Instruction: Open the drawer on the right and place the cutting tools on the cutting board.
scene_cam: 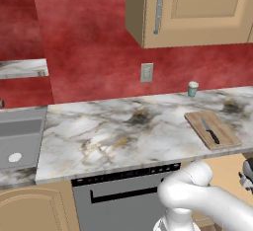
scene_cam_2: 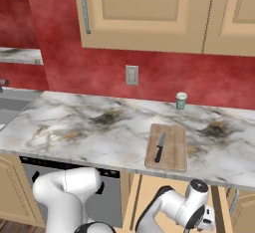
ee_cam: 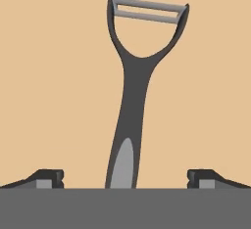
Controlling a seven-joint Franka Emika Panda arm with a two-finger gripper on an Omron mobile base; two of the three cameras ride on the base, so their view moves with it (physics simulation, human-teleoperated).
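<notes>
The gripper (ee_cam: 125, 179) stands wide, straddling the dark, Y-shaped peeler (ee_cam: 131, 101) on tan wood, seemingly untouched; the knife (scene_cam_2: 159, 147) lies on the wooden cutting board (scene_cam_2: 174, 152).

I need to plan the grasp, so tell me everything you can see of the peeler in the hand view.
The peeler is dark grey, with a long slim handle bearing a lighter grey oval inset near its end. The handle forks into a Y-shaped head spanned by a slotted silver blade. It lies flat on a plain tan surface, handle toward the open end effector, whose fingertips straddle it without touching.
</notes>
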